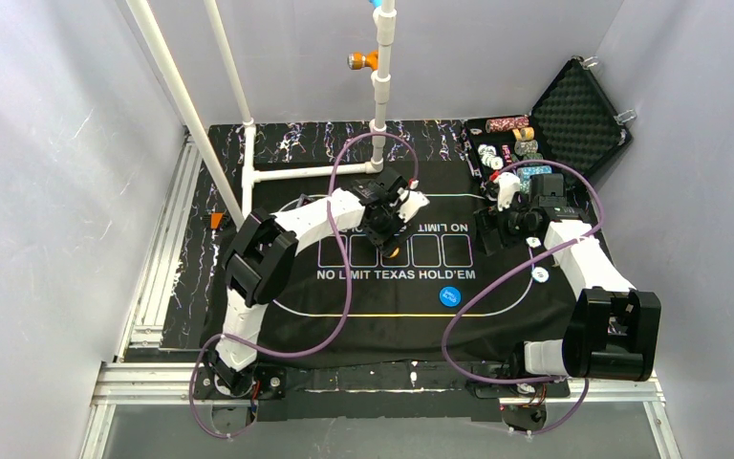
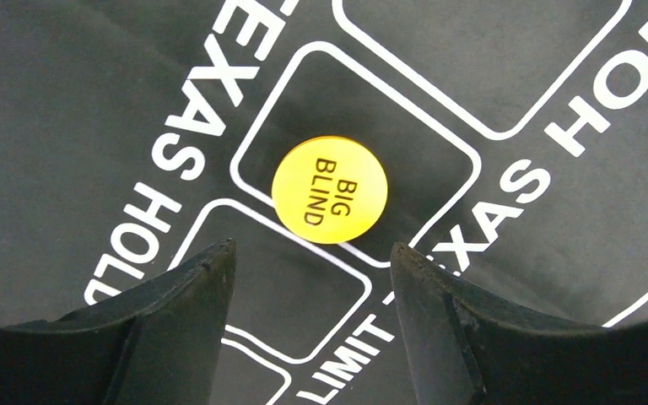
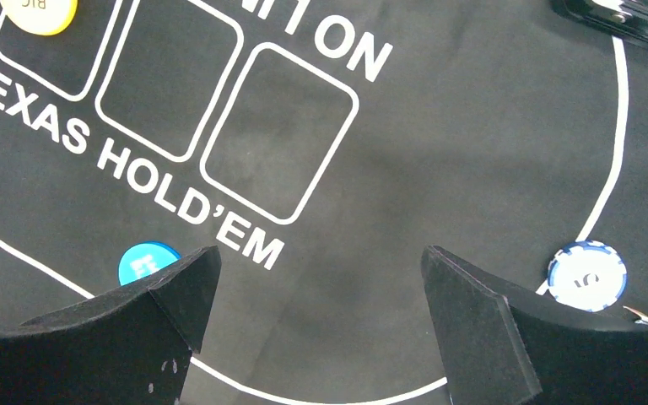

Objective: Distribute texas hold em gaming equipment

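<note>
Top external view: a black mat [image 1: 411,335] printed "NO LIMIT TEXAS HOLD'EM" is covering the table, with both arms reaching over it.
Case: the foam-lined case [image 1: 573,115] is standing open at the mat's far right corner, with chip stacks [image 1: 508,124] lying in its tray.
Left gripper: the left gripper [image 2: 312,247] is hovering over the row of printed boxes, its jaws standing apart with nothing between them.
Right gripper: the right gripper [image 3: 321,250] is hanging over the mat's right side, its jaws spread wide and holding nothing.
Yellow disc: the yellow disc [image 2: 329,189], marked "BIG BLIND", is lying flat just beyond the left fingertips, overlapping one box's outline.
Blue disc: the blue disc [image 1: 451,296] is lying on the mat just below the lettering.
White chip: a white chip [image 3: 587,276] is lying on the mat's white border line.
</note>
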You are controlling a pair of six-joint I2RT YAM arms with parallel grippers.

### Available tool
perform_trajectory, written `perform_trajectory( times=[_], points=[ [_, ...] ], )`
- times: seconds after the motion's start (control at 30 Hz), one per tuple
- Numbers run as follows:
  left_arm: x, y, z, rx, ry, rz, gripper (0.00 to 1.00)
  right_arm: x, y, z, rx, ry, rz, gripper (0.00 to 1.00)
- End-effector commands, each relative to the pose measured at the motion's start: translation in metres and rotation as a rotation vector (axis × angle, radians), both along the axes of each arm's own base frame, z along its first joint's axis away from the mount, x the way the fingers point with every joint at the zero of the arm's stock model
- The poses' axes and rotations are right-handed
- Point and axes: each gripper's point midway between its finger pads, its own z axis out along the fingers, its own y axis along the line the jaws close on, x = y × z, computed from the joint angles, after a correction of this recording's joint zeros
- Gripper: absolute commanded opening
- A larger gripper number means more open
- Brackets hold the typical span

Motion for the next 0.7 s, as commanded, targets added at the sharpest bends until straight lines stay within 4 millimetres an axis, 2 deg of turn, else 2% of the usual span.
perform_trajectory(
  times=[0.0, 0.67],
  points=[
    [0.001, -0.016, 0.01, -0.019, -0.036, -0.005, 0.65, 0.013, 0.001, 0.022, 0.031, -0.081, 0.002, 0.98],
    [0.0, -0.026, -0.025, 0.046, -0.022, -0.021, 0.63, 0.013, 0.002, 0.019, 0.044, -0.064, 0.013, 0.98]
  ],
)
